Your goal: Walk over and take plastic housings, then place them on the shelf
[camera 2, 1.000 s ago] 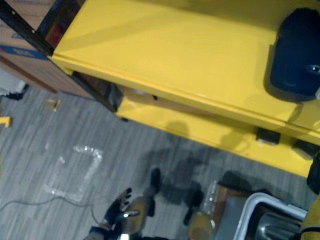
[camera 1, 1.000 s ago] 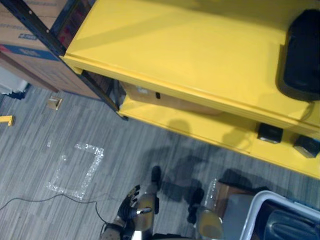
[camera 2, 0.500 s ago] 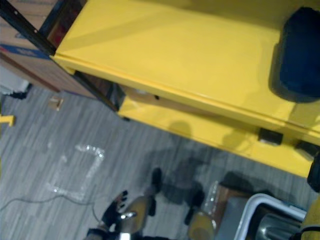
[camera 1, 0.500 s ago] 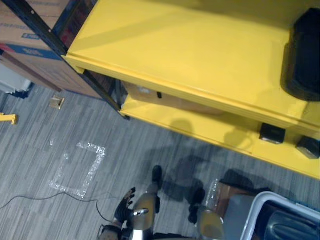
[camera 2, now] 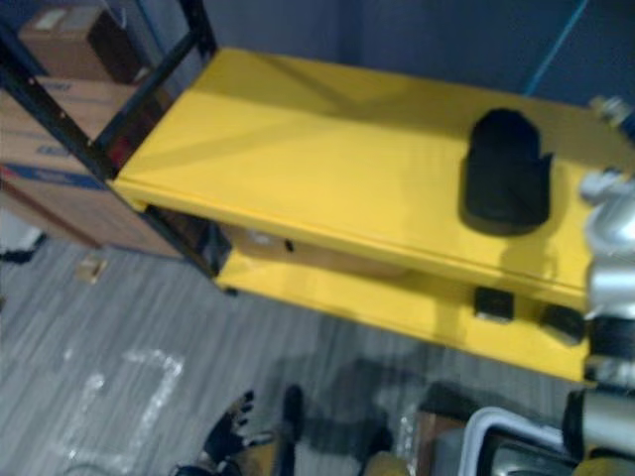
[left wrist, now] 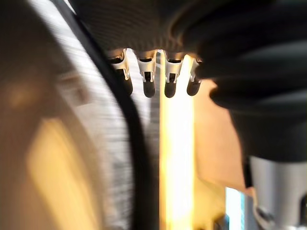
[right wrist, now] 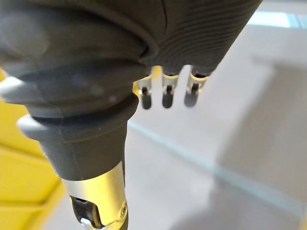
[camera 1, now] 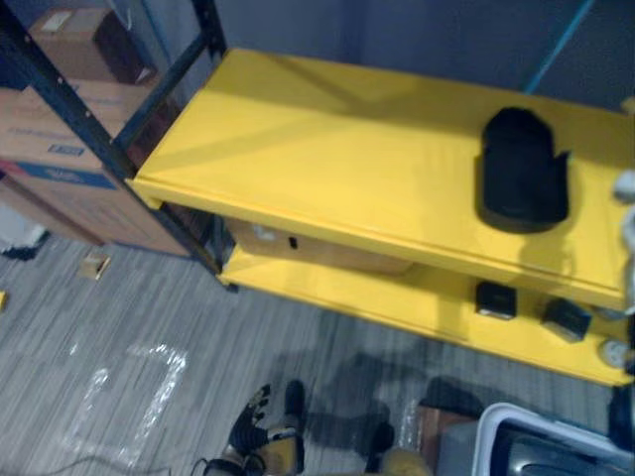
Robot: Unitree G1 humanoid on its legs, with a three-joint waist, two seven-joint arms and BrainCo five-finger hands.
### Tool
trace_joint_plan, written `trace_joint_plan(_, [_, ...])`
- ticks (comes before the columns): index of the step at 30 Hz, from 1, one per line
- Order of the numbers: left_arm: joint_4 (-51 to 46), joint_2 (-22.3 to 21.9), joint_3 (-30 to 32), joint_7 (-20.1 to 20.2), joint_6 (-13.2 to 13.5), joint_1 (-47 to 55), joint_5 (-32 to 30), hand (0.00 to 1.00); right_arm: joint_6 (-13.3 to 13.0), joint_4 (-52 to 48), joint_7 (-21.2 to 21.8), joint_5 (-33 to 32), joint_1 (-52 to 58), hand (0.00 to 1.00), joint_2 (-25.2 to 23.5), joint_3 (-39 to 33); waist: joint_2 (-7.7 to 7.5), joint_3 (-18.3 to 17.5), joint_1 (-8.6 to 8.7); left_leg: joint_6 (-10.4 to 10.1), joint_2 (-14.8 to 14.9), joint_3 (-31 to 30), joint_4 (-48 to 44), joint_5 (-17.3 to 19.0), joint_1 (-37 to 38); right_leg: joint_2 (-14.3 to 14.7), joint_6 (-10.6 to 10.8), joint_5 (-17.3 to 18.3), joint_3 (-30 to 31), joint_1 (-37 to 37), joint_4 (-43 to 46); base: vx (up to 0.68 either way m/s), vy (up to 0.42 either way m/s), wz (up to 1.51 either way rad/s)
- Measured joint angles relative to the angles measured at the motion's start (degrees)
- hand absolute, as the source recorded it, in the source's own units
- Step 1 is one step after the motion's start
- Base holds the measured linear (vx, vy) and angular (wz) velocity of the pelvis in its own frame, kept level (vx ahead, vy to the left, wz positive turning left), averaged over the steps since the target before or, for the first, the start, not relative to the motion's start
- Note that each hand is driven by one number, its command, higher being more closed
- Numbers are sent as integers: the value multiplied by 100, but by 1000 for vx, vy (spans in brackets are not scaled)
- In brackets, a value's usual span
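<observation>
Head view: a black housing (camera 1: 523, 169) lies on the yellow shelf (camera 1: 327, 159) at 2 o'clock, and the left hand (camera 1: 248, 424) hangs at 7 o'clock.

Left wrist view: fingers (left wrist: 148, 79) straight, empty.

Right wrist view: right hand (right wrist: 165, 93) slack, empty.

Likely next: reaching over the shelf top near the black housing with the right hand.
</observation>
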State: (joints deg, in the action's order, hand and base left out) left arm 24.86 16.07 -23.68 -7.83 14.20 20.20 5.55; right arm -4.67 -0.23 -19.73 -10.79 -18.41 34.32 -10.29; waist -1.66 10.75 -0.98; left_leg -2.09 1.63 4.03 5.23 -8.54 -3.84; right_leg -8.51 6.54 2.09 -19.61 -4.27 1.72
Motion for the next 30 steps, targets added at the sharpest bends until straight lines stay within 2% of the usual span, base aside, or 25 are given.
trace_joint_plan(2, [129, -125, 61, -8, -19, -75, -150, 0, 27, -277, 576, -454, 380, 0, -563, 315, -41, -66, 34, 3, 28, 145, 0, 37, 99, 7, -8, -27, 126, -32, -14, -57, 22, -26])
trace_joint_plan(4, [235, -189, 56, -5, -53, -147, -248, 0, 66, -292, 868, -658, 586, 0, -876, 665, -75, -141, 41, -14, 39, 159, 0, 78, 133, 25, -5, -60, 154, -66, -55, -97, 32, -11])
trace_joint_plan(5, [324, -192, 78, -67, -89, -227, -440, 0, 64, 141, 1241, -981, 539, 0, -1554, 1427, -115, -235, -8, -3, 22, 180, -1, 103, 182, 13, 13, -28, 84, -166, -154, -123, 53, 17])
trace_joint_plan(7, [324, -271, 157, -85, -102, -221, -439, 0, 66, 259, 1273, -1096, 515, 0, -1676, 1458, -106, -238, -62, 0, -21, 179, -1, 105, 168, -28, 39, -12, 83, -173, -156, -19, 76, 18])
trace_joint_plan(8, [324, -319, 231, -90, -195, -228, -437, 0, 59, 1281, 1074, -1202, -385, 0, -2033, 1743, -80, -247, -147, 62, -167, 150, -1, 145, 165, -159, 138, -25, 65, -200, -145, 118, 88, 15])
trace_joint_plan(13, [323, -360, 272, -95, -197, -226, -434, 0, 59, 1370, 959, -1217, -575, 0, -2187, 1825, -71, -243, -206, 88, -278, 102, -2, 127, 189, -235, 185, -37, -71, -323, -144, 115, 17, 13])
trace_joint_plan(17, [345, -427, 263, -116, -189, -218, -439, 0, 60, 2152, 674, -1319, -1330, 0, -2375, 1816, -19, -234, -261, 91, -279, 28, -5, 119, 214, -219, 181, -36, -97, -364, -139, 48, -18, 4])
trace_joint_plan(20, [420, -582, 252, -165, -36, -246, -435, 0, 96, 3528, 282, -1322, -2450, 0, -2370, 1721, 152, -144, -409, 75, -240, -125, -4, 68, 170, -171, 132, -12, -236, -371, -73, -108, -32, 34])
trace_joint_plan(21, [715, -777, 237, -213, 170, -433, -371, 0, 97, 4388, -41, -2005, -3379, 0, -2316, 1303, 488, 71, -634, -16, -121, -350, -2, -50, -7, -46, 27, 52, -413, -287, -57, -235, -48, 37])
trace_joint_plan(25, [750, -778, 255, -213, 197, -449, -370, 0, 98, 4392, -39, -2018, -3394, 0, -2313, 1261, 495, 89, -621, 1, -129, -347, -2, -62, -24, -50, 46, 14, -411, -294, -143, -54, -10, 8])
trace_joint_plan(27, [754, -781, 253, -214, 206, -508, -369, 0, 97, 4569, -38, -2060, -3609, 0, -2272, 1041, 533, 209, -625, 15, -123, -354, -4, -87, -20, -36, 67, -31, -417, -304, -140, 0, 0, 0])
trace_joint_plan(30, [785, -815, 223, -208, 193, -707, -306, 0, 311, 5284, 271, -2344, -4350, 0, -1572, 804, 760, 547, -629, 34, -129, -421, -4, -186, -151, -32, 61, -85, -484, -232, -129, -57, 16, 13])
